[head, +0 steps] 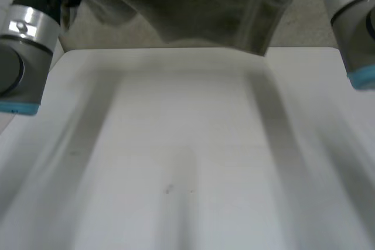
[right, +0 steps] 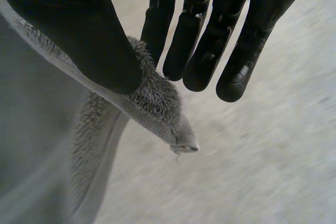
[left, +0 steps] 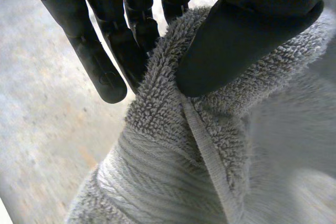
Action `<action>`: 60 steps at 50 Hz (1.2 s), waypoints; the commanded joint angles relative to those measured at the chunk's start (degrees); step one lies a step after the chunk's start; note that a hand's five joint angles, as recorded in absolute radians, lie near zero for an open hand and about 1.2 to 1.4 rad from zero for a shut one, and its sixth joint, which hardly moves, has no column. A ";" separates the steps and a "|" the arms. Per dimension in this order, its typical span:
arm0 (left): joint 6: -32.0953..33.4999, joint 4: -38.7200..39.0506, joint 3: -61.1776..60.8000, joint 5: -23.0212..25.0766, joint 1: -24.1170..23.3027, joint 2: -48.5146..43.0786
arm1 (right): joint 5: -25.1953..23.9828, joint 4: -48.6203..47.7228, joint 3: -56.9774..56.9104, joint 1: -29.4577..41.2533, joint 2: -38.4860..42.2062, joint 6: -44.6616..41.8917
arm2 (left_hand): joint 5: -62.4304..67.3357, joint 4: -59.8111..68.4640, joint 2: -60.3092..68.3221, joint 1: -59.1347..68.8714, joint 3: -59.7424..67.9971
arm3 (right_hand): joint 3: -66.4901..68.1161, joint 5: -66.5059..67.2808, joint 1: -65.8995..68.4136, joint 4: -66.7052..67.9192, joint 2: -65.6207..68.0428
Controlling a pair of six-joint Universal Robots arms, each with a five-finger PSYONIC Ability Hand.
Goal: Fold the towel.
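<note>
A grey towel [head: 199, 10] hangs in the air past the table's far edge, stretched between my two arms. In the left wrist view my left hand [left: 247, 30] pinches a corner of the towel [left: 173, 145] between its thumb and its straight fingers [left: 100, 61]. In the right wrist view my right hand [right: 79, 30] pinches the other top corner of the towel [right: 157, 103] between thumb and fingers [right: 210, 40]; the corner's tip pokes out below the thumb. The rest of the cloth drops away beneath both hands.
The white table [head: 187, 162] spreads out in front, its far edge just under the hanging towel. My left arm [head: 26, 45] and right arm [head: 354, 21] are raised at either side. A speckled wall lies beyond the table.
</note>
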 commanded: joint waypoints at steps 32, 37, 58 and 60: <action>11.73 -27.96 -20.32 -0.70 1.66 -5.93 | -12.77 14.61 36.77 -10.17 0.23 -3.77 | -55.66 -56.66 -56.61 -53.82 -56.59 | 11.96 17.84 18.79 11.40 12.62; 10.77 -28.05 -22.70 -0.88 -0.10 -2.58 | -12.68 12.42 37.91 -10.61 0.23 -3.77 | -56.16 -57.17 -57.12 -54.33 -57.10 | 11.96 17.84 18.79 11.40 12.62; -2.77 -36.49 -32.72 -16.17 -0.63 7.79 | -12.24 8.81 36.60 -17.47 0.23 -4.47 | -53.47 -54.48 -54.43 -51.63 -54.41 | 11.96 17.84 18.79 11.40 12.62; -2.86 -37.72 -33.07 -16.09 -1.06 7.53 | -12.15 8.89 36.68 -17.38 0.41 -4.56 | -50.97 -51.98 -51.92 -49.13 -51.90 | 11.96 17.84 18.79 11.40 12.62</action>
